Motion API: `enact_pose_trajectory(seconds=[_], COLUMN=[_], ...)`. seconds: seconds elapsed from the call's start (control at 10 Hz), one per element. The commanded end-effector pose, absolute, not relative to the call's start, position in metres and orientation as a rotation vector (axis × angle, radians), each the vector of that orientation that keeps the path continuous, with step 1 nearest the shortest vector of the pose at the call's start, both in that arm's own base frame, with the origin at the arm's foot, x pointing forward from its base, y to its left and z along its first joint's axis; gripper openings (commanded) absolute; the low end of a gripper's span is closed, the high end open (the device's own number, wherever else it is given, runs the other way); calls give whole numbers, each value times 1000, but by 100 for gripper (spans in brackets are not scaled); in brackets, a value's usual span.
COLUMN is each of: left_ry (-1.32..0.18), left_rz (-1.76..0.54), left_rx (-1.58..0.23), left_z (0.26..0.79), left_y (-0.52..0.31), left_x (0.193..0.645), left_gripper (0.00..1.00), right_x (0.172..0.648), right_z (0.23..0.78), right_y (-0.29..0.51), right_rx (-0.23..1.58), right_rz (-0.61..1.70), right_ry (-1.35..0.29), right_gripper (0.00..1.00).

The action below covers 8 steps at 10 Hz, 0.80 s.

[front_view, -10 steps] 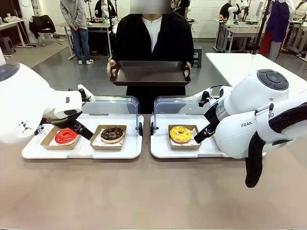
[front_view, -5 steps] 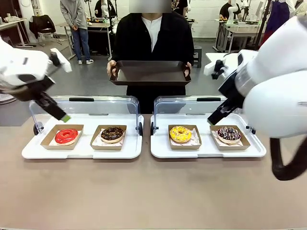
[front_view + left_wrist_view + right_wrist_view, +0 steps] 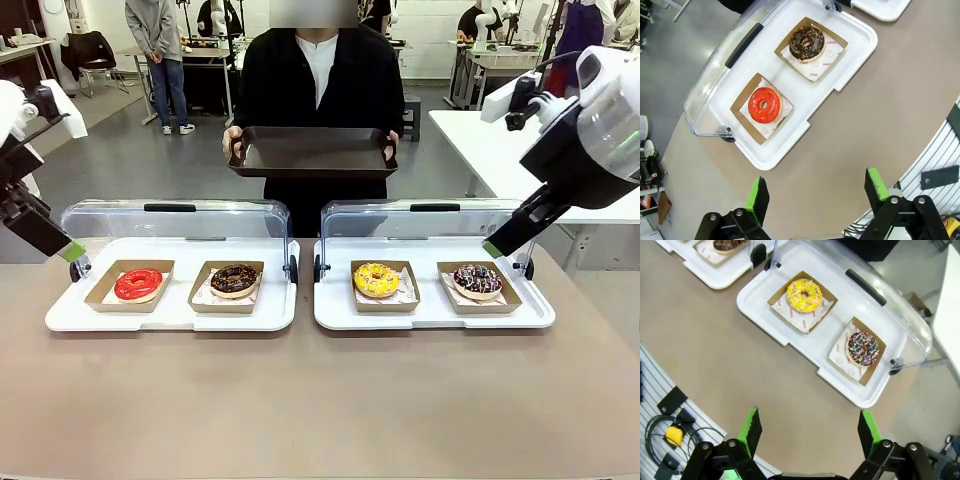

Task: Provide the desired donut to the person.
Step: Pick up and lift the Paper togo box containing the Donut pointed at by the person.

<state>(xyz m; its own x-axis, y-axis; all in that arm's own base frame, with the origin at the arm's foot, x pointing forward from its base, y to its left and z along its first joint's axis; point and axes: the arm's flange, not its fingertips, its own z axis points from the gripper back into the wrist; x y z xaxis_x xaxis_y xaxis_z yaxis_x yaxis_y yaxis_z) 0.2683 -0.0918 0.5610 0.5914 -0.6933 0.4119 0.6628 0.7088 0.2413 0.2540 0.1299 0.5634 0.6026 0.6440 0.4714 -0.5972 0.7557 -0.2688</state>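
Observation:
The person (image 3: pixel 315 75) stands at the far side holding a dark empty tray (image 3: pixel 312 152) with both hands. Nothing marks which donut is desired. A red donut (image 3: pixel 138 283) (image 3: pixel 764 104) and a chocolate donut (image 3: pixel 235 279) (image 3: pixel 807 43) sit in card boxes on the left white tray (image 3: pixel 170 312). A yellow donut (image 3: pixel 376 279) (image 3: pixel 805 294) and a dark sprinkled donut (image 3: pixel 477 280) (image 3: pixel 862 348) sit on the right white tray (image 3: pixel 430 315). My left gripper (image 3: pixel 68 248) (image 3: pixel 816 192) hangs open and empty, high at the left edge. Above the right tray's end, my right gripper (image 3: pixel 494 247) (image 3: pixel 810 425) is open and empty too.
Clear lids (image 3: pixel 175 218) (image 3: pixel 420 218) stand open behind both white trays. A white table (image 3: pixel 490 135) is at the back right. Another person (image 3: pixel 157 55) stands far off at the back left. Bare brown tabletop (image 3: pixel 320 400) lies in front of the trays.
Both arms have lifted up and swung outward from low over the trays. The right arm's withdrawal uncovered the sprinkled donut. Both grippers stayed open.

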Motion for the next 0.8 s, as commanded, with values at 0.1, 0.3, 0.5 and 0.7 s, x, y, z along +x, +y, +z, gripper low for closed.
enact_pose_trajectory(seconds=[0.1,0.3,0.5,0.7], left_ry=[-515,-508,-583,-684], left_rz=[-796,-794,-837,-964], left_rx=[44,59,-151,-342], left_z=[561,561,581,595], left_y=[-95,-94,-55,-20], left_x=[268,268,283,292], left_gripper=[100,100,100,100], right_x=[272,266,281,297], right_z=[551,554,576,588], right_y=[139,135,101,57], right_rx=[-85,-83,163,439], right_rz=[729,725,825,853], right_ry=[-582,-572,-638,-747], right_gripper=[100,100,100,100])
